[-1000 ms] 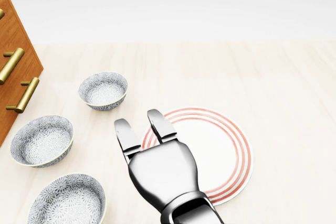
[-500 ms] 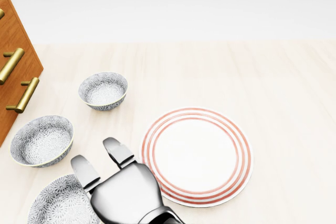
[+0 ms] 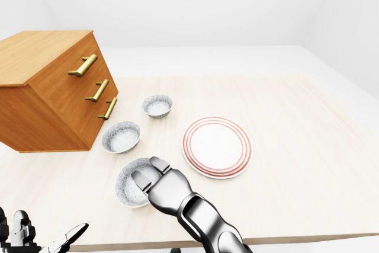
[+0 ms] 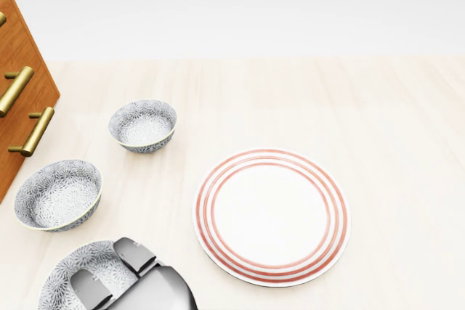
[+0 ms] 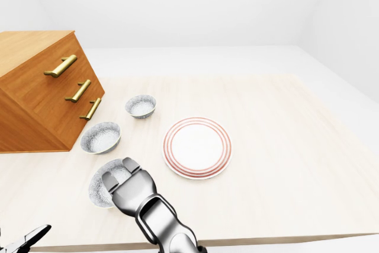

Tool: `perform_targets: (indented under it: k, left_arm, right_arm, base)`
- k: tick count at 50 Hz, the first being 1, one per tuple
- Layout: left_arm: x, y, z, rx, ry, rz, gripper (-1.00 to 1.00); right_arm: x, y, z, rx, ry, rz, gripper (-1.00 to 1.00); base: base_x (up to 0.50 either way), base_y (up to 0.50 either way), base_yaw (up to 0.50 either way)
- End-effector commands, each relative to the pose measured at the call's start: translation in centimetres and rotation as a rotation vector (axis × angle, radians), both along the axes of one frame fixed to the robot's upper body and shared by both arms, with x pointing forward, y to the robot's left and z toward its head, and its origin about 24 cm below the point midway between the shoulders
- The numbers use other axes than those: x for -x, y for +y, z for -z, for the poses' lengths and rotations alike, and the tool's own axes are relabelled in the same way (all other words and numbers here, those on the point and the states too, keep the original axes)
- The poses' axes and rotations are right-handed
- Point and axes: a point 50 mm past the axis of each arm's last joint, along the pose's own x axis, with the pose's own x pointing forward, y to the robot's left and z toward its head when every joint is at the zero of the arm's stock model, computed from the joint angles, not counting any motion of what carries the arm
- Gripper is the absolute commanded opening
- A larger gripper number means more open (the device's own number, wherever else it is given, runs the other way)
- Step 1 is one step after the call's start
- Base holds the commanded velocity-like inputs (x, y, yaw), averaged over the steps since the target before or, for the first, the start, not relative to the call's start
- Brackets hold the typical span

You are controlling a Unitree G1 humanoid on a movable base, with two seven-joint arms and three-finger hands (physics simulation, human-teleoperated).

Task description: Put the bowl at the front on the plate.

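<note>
Front bowl (image 3: 126, 191) sits lowest of three in the left-eye view, apart from the plate (image 3: 217, 146), to its lower left. Right hand (image 3: 161, 186) lies over its rim, fingers (image 3: 144, 176) reaching inside; whether clamped cannot be told. Left hand (image 3: 26, 238) is spread, idle. Risk: a one-sided rim pinch may tip or drop the bowl on lifting

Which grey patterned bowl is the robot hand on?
The grey patterned bowl lowest in the left-eye view, the only one beneath the right robot hand.

White walls (image 3: 195, 4) surround a pale table (image 3: 296, 146) bearing a brass-handled wooden drawer chest (image 3: 53, 96).
</note>
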Motion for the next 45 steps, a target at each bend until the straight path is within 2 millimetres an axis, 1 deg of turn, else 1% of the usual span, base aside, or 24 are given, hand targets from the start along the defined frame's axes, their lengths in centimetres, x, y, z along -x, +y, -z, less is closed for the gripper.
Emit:
perform_targets:
  k: [1,7,9,10,28,29,30,33,45]
  left_arm:
    - [0.0,0.0,0.1,0.002,0.001,0.000,1.00]
    - [0.0,0.0,-0.1,-0.003,-0.001,0.000,1.00]
    - [-0.2,0.0,0.4,0.012,0.008,0.001,1.00]
    - [-0.1,0.0,0.1,0.003,0.003,0.000,1.00]
    - [-0.1,0.0,0.2,0.005,0.004,0.000,1.00]
    - [-0.1,0.0,0.2,0.007,0.006,0.001,1.00]
    - [-0.2,0.0,0.3,0.008,0.007,0.001,1.00]
    - [-0.2,0.0,0.3,0.008,0.007,0.001,1.00]
    - [-0.2,0.0,0.4,0.011,0.010,0.001,1.00]
  right_arm:
    - [0.7,-0.2,0.9,0.009,0.018,-0.013,1.00]
    - [0.8,-0.2,1.0,0.010,0.030,-0.022,1.00]
    - [0.8,-0.1,1.0,-0.007,0.036,-0.022,1.00]
    - [0.8,-0.1,1.0,-0.008,0.030,-0.021,1.00]
    - [1.0,0.0,1.0,-0.015,0.012,-0.023,1.00]
    - [0.7,0.1,1.1,-0.034,0.028,-0.034,1.00]
    - [0.6,0.5,1.2,-0.020,0.022,-0.032,1.00]
    - [0.2,0.8,1.3,-0.020,0.030,-0.034,1.00]
    - [0.0,1.4,1.2,-0.036,0.032,-0.040,1.00]
  base:
    - [0.00,0.00,0.00]
    - [0.00,0.00,0.00]
    - [0.00,0.00,0.00]
    - [0.00,0.00,0.00]
    - [0.00,0.00,0.00]
    - [0.00,0.00,0.00]
    - [0.00,0.00,0.00]
    - [0.00,0.00,0.00]
    - [0.00,0.00,0.00]
